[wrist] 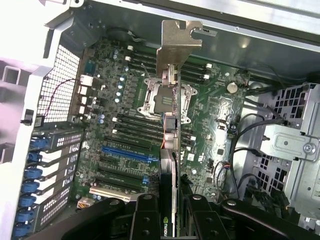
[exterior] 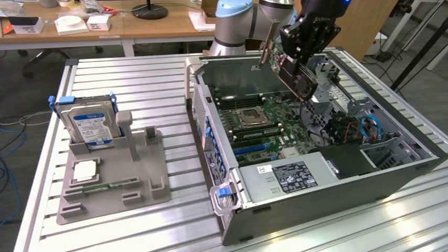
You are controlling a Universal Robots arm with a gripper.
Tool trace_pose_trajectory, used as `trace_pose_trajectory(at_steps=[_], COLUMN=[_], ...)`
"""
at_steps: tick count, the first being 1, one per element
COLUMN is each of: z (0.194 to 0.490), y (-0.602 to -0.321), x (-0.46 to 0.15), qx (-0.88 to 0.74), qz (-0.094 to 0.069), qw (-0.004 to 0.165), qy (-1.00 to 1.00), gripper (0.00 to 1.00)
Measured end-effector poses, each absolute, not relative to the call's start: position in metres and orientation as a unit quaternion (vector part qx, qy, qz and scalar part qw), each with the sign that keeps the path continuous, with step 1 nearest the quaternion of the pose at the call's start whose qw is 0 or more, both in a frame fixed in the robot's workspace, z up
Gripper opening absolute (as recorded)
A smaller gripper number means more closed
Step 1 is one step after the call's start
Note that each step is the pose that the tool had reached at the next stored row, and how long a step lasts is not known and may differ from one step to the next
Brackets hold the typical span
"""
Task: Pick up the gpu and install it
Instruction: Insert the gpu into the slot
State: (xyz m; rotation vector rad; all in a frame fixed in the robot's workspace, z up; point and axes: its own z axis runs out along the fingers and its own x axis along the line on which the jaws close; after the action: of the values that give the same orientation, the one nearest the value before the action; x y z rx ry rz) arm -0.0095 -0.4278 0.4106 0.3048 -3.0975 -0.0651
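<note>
Table of metal slats in front, nothing in motion that I can see.

Nearest on the exterior view's right is the computer case, lying open side up. The power supply sits in its near end, and there's a blue latch on the near corner.

On the exterior view's left, well apart from the case, is a grey fixture tray. A memory stick lies flat in it, with a pale square part just behind. A hard drive stands upright at the tray's far end in a blue-edged carrier.

Further into the case is the motherboard, with the CPU socket about mid-board. Blue cables run toward the exterior view's right.

The gpu is in the air over the far half of the case, above the rim and tilted. Its black cooler faces the exterior camera, and the silver bracket sticks up and toward the exterior view's left. It's not seated in any slot.

The gripper is pinching the card from above. On the wrist cam I see the fingers on both faces of the board. There the card shows edge-on with the socket beneath it, and the blue slot lies off to one side.

Behind the case is the arm's base. Farthest back are wooden desks with white boxes and a black round stand base.
</note>
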Motion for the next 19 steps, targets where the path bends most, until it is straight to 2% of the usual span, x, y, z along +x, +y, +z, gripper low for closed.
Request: trace_pose_trajectory(at_steps=[19], z=[0.4103], y=[-0.4278], x=[-0.0095], qx=[0.137], qz=[-0.020], qw=[0.015], qy=[-0.990], gripper=[0.26])
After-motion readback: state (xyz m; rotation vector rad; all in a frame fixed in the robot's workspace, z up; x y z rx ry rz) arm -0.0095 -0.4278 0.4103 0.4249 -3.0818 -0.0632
